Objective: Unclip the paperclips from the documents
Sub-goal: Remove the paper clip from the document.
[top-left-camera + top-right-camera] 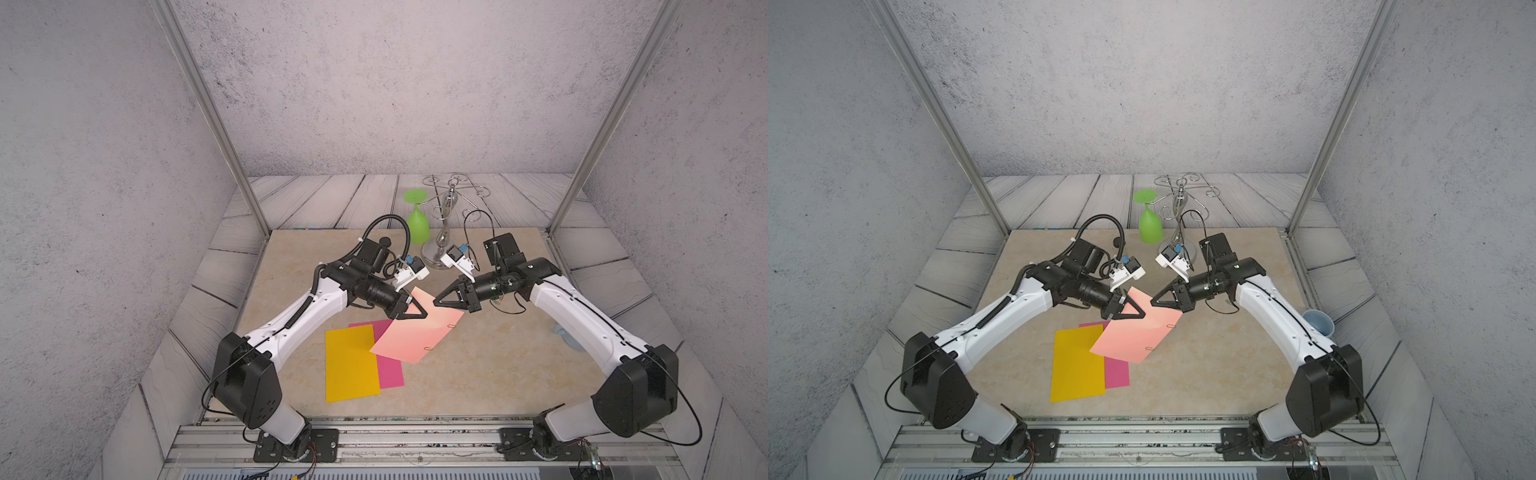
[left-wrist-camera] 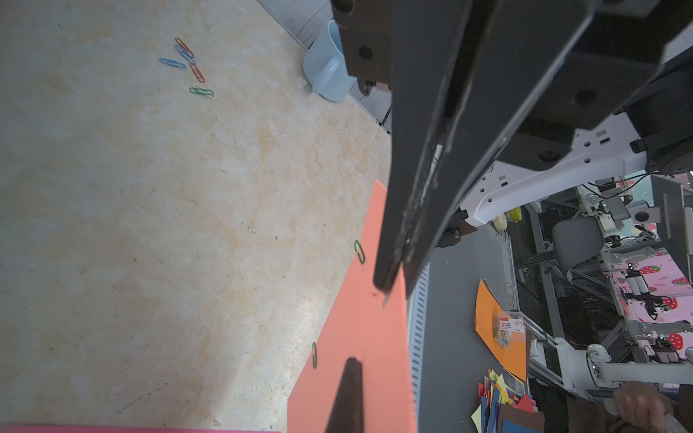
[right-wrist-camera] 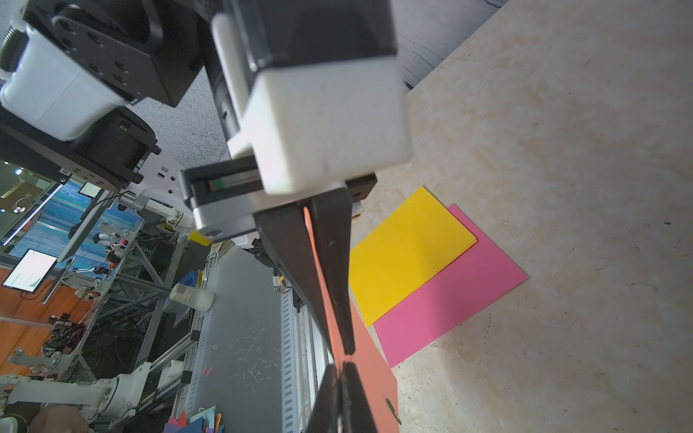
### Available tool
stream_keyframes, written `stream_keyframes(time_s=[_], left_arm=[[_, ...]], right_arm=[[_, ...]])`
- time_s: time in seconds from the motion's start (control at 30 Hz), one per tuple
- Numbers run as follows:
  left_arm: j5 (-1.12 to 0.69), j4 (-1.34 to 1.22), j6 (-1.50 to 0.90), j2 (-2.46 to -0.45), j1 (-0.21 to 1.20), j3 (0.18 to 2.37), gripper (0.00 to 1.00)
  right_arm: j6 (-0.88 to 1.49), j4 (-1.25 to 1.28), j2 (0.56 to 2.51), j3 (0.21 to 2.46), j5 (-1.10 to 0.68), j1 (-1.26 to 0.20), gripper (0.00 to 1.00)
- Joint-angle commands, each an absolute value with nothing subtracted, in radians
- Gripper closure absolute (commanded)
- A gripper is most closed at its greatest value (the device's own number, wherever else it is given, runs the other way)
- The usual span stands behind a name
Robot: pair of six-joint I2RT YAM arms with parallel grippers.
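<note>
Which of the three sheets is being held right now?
The salmon pink sheet: the left gripper and the right gripper both pinch its far end, tilting it up. The yellow sheet and magenta sheet lie flat on the table.

Both arms are reaching inward from their bases, elbows bowing outward and forearms slanting down, so that the left gripper and the right gripper are pointing at each other, fingertip nearly to fingertip. The left gripper's jaws are pressing together on the salmon pink sheet, which is running between its fingers and out past their tips. Just beyond those tips, the right gripper's fingers are also closing flat against the same sheet, pinching its edge.
</note>
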State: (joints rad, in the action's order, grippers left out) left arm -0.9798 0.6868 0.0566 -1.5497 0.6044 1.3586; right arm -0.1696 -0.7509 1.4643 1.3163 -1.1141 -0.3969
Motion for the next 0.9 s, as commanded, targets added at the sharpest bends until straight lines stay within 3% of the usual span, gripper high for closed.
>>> stream_keyframes(time_s=[0.0,0.87], left_arm=[[-0.98,0.712,0.09,-1.525,0.603,1.35,1.0],[-0.974,0.724,0.099,-1.534,0.603,1.348,1.0]], right_arm=[[-0.176,-0.764,1.458,1.342,-1.098,-0.387,0.95],[-0.157,-0.74,1.449,1.338,-1.114,-0.367,0.94]])
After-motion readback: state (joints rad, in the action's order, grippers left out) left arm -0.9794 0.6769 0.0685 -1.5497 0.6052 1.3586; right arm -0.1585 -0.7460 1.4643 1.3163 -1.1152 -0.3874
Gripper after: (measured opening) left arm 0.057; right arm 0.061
